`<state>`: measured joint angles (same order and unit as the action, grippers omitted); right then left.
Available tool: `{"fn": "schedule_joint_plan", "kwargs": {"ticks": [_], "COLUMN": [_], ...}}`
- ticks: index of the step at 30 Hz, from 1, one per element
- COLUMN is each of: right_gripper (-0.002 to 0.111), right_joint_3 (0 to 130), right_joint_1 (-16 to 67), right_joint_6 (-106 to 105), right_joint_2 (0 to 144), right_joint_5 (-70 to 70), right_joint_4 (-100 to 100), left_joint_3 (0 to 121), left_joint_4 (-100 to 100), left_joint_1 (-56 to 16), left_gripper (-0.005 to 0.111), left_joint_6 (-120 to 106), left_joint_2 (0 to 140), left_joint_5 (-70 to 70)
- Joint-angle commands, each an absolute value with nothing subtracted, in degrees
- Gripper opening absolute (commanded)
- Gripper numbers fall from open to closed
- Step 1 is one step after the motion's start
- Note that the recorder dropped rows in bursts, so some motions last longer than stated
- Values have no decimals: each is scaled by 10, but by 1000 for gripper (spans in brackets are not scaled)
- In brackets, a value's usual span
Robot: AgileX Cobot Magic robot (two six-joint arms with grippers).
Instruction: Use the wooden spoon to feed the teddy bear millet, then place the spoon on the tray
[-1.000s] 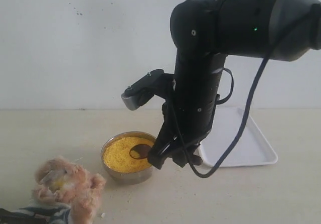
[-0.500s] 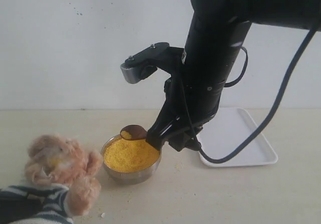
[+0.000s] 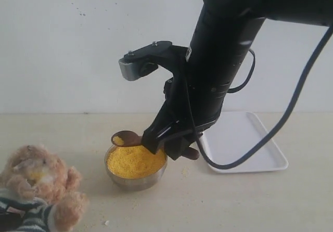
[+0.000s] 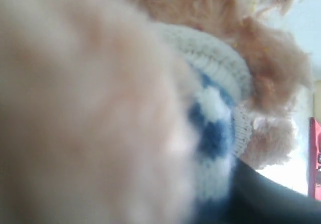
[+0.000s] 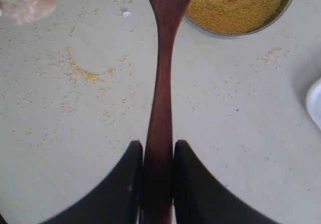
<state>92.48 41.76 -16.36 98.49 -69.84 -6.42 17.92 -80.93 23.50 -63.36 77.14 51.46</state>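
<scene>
The teddy bear (image 3: 34, 179) is at the lower left, upright, in its striped shirt. Its fur and shirt (image 4: 210, 128) fill the left wrist view, pressed against my left gripper, of which only a dark finger (image 4: 273, 201) shows. My right gripper (image 3: 154, 144) (image 5: 158, 146) is shut on the handle of the wooden spoon (image 5: 161, 83). The spoon's bowl (image 3: 126, 138) carries a little millet and hangs over the left rim of the steel bowl (image 3: 136, 183). That bowl is full of yellow millet (image 3: 135, 162) (image 5: 235, 3). The white tray (image 3: 252, 149) lies to the right.
Spilled millet grains (image 5: 83, 73) are scattered on the beige tabletop between the bowl and the bear. The right arm's black cable (image 3: 244, 149) loops down over the tray's near left corner. A white wall stands behind.
The spoon has risen out of the millet and moved left to the bowl's left rim. The bear has shifted left and higher in the view.
</scene>
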Motion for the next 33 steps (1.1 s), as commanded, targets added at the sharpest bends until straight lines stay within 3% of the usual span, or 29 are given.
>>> {"fn": "schedule_joint_plan", "kwargs": {"ticks": [1, 9, 19, 33], "right_gripper": [0, 0, 0, 0], "right_joint_3": [927, 927, 927, 927], "right_joint_1": [418, 476, 592, 600], "right_joint_6": [-183, -203, -166, -120], "right_joint_2": [978, 978, 979, 997], "right_joint_5": [-696, -642, -566, -617], "right_joint_4": [-102, -117, 45, 143], "left_joint_3": [180, 180, 180, 180], "left_joint_4": [-807, -856, -857, -866], "left_joint_1": [234, 234, 234, 234], "left_gripper": [4, 4, 4, 4], "left_joint_6": [-644, -687, -699, -703], "left_joint_2": [818, 882, 916, 916], "left_joint_5": [567, 645, 692, 700]}}
